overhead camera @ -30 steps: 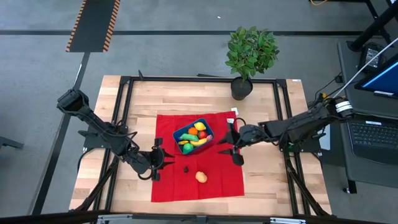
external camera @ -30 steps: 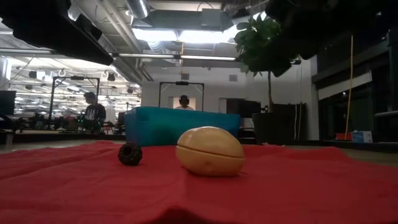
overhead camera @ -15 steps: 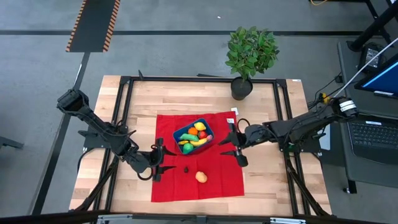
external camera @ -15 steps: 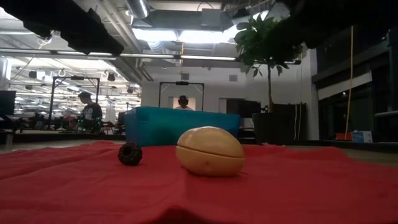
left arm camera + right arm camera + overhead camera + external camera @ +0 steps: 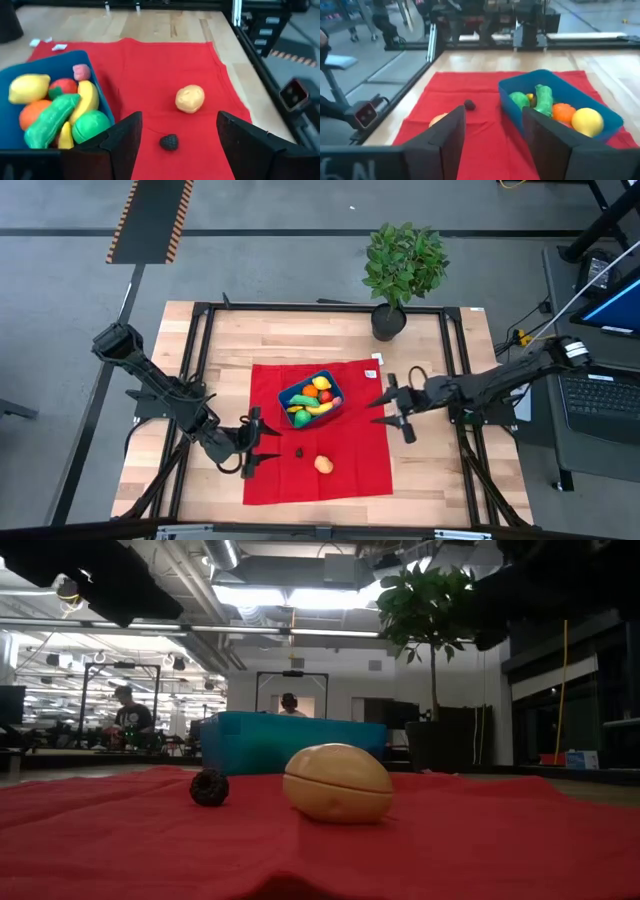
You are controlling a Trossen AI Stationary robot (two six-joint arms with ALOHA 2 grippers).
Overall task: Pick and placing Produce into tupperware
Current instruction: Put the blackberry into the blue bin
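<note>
The left tool is hovering with its fingers spread wide and nothing between them, over the left part of the red cloth, at about 7 o'clock from the blue tupperware. Just off its tips, toward 3 o'clock, a small dark berry is lying on the cloth, and a tan potato-like piece is sitting just beyond it at 4 o'clock; the two are near each other but apart. The tupperware is standing on the cloth's upper middle, holding a lemon, an orange fruit, a banana and green pieces. The right tool is drawing back to the right at the cloth's right edge, at 3 o'clock from the tupperware, its fingers parted and holding nothing. A potted plant is standing on the table at 12 o'clock.
</note>
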